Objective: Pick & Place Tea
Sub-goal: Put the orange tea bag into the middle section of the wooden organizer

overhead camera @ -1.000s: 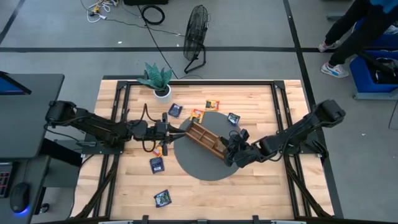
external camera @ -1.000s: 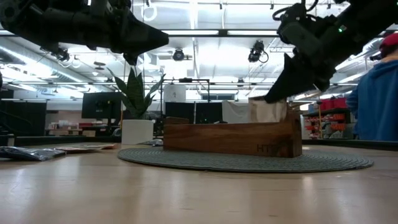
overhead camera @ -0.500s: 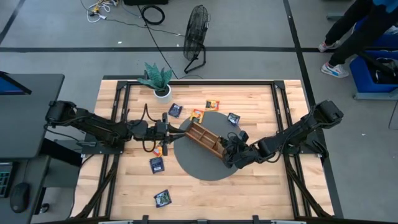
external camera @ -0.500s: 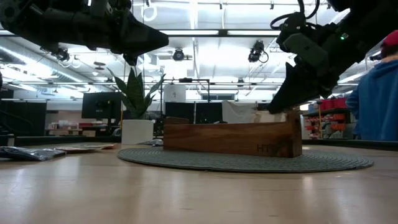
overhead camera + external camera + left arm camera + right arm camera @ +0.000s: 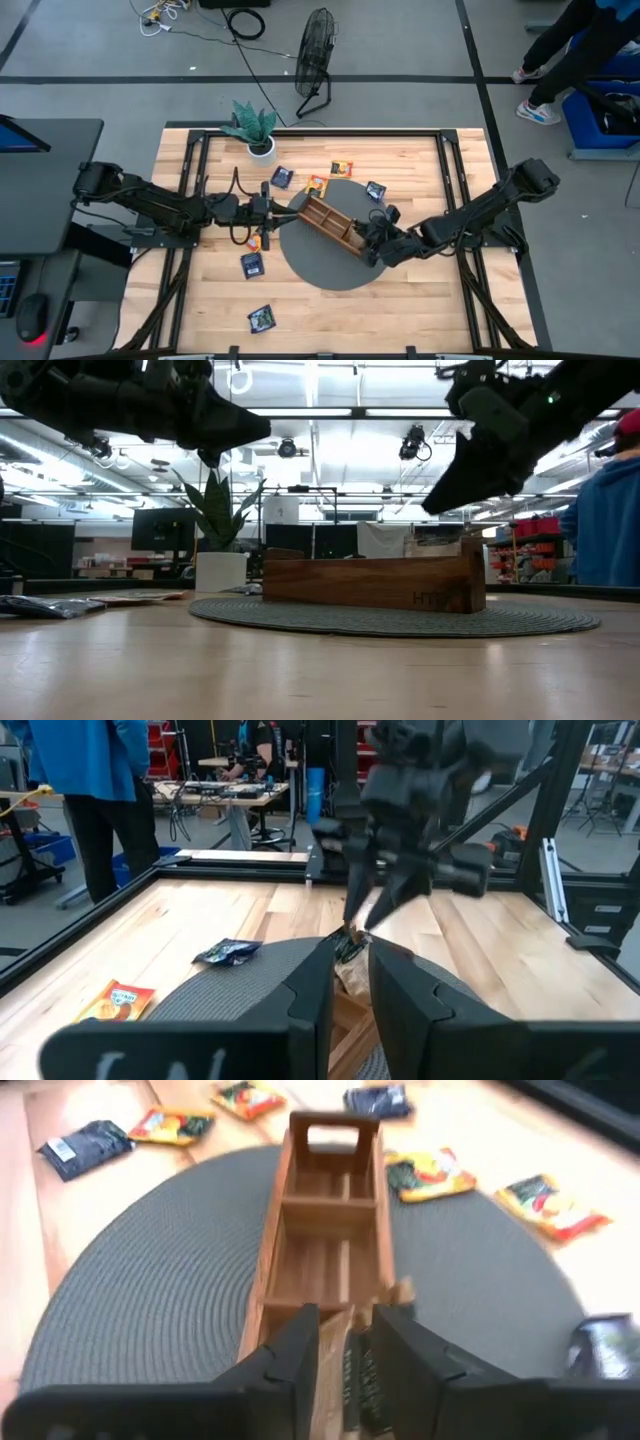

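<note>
A long wooden tray [image 5: 330,222] lies on a round grey mat [image 5: 318,268]. Pale beige tea sachets [image 5: 432,540] stand in its end compartment nearest my right arm. Just above them my right gripper [image 5: 345,1320] hovers open, a finger on either side and clear of them [image 5: 432,506]. Other tea sachets lie flat around the tray: dark ones [image 5: 282,177] [image 5: 252,265] [image 5: 262,318] and orange ones [image 5: 316,184] [image 5: 342,168]. My left gripper [image 5: 285,206] hangs above the tray's other end, its fingers [image 5: 310,1010] a narrow gap apart with nothing between them.
A potted plant [image 5: 250,130] stands at the table's far left. Black frame rails [image 5: 450,180] run along the table's sides. Beyond the table stand a floor fan [image 5: 315,55] and a person in blue [image 5: 585,35]. Bare wood lies toward the near edge [image 5: 400,310].
My right gripper first went down with a beige sachet, which sank into the tray's end compartment. It then let go and rose clear. The sachet stays standing in the tray.
</note>
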`<state>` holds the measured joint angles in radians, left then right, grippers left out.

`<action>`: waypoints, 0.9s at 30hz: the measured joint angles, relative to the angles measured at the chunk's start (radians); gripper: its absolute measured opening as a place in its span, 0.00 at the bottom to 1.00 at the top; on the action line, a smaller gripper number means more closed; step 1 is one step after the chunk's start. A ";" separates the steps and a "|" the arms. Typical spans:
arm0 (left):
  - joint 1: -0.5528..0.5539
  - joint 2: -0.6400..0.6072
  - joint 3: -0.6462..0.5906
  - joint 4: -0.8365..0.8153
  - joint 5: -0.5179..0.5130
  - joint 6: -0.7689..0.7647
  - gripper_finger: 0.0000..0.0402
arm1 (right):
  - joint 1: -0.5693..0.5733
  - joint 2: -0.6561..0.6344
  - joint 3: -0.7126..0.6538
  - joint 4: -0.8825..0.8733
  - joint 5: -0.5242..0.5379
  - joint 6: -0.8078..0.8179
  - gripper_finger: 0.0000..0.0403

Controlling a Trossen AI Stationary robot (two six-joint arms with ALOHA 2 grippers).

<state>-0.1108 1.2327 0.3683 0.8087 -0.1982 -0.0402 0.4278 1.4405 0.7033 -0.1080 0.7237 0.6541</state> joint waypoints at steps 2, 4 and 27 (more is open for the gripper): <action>0.000 0.000 0.000 -0.001 0.000 0.000 0.17 | 0.000 -0.029 0.000 -0.012 0.013 -0.037 0.27; 0.000 0.000 0.000 -0.002 0.000 0.006 0.17 | 0.000 -0.052 0.000 -0.011 0.033 -0.076 0.27; 0.000 0.001 0.000 -0.173 0.027 -0.029 0.17 | -0.032 -0.074 0.000 0.109 0.103 -0.500 0.23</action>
<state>-0.1104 1.2339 0.3683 0.6361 -0.1707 -0.0695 0.3955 1.3666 0.7036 0.0006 0.8264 0.1540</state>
